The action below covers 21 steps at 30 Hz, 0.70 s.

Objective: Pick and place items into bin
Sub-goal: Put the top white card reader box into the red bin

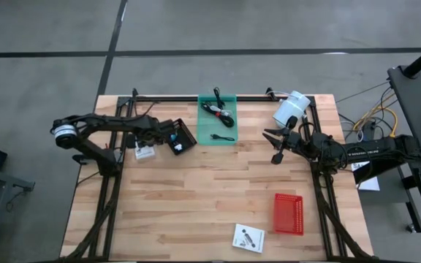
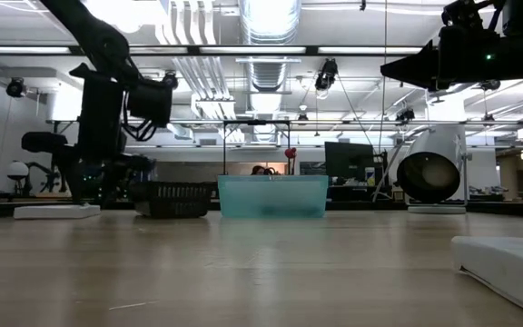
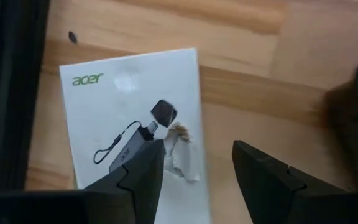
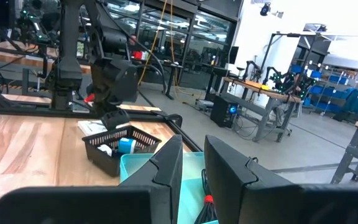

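A flat white packet (image 3: 129,106) printed with a small black adapter lies on the wood near the table's left side (image 1: 145,153). My left gripper (image 3: 197,165) hangs open just above the packet's edge, pointing steeply down, with nothing between its fingers (image 1: 147,146). A teal bin (image 1: 218,120) at the far middle holds a coiled black cable (image 1: 214,109) and a short black cable with a plug. My right gripper (image 4: 192,165) (image 1: 272,142) waits level to the right of the bin, its fingers a narrow gap apart and holding nothing.
A black mesh basket (image 1: 182,136) with small things in it stands between the packet and the teal bin. A white cylinder (image 1: 291,108) lies at the far right. A red basket (image 1: 289,213) and a second white packet (image 1: 248,237) sit near the front right.
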Each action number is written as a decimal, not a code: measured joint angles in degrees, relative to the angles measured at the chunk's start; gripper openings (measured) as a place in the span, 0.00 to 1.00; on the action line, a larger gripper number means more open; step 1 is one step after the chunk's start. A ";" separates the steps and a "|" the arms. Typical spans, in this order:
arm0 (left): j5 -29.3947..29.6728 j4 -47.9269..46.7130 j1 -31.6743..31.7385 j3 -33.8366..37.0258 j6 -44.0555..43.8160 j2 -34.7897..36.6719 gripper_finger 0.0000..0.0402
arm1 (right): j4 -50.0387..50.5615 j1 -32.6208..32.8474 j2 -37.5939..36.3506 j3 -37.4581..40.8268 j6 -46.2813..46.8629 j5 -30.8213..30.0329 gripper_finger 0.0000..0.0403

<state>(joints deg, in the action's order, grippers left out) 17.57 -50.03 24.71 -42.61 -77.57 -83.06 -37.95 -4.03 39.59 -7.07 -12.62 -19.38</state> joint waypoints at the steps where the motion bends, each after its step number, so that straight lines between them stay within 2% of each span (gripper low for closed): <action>1: 0.04 0.41 0.00 0.03 -0.04 0.44 0.44 | -0.02 0.00 0.00 0.00 0.00 0.00 0.14; 5: 0.30 3.53 0.00 0.44 -0.08 1.45 0.44 | -0.01 0.01 0.00 0.00 0.00 0.00 0.14; 16: 0.49 3.06 0.04 1.21 -0.22 -0.48 0.44 | -0.02 0.00 -0.02 0.00 0.02 0.00 0.14; 21: 0.23 3.74 -0.02 2.35 -3.09 -2.60 0.44 | -0.02 0.00 -0.02 0.00 0.02 0.00 0.14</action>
<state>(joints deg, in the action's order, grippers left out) 17.80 -46.30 24.69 -40.26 -80.66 -85.66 -37.97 -4.03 39.57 -7.07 -12.60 -19.38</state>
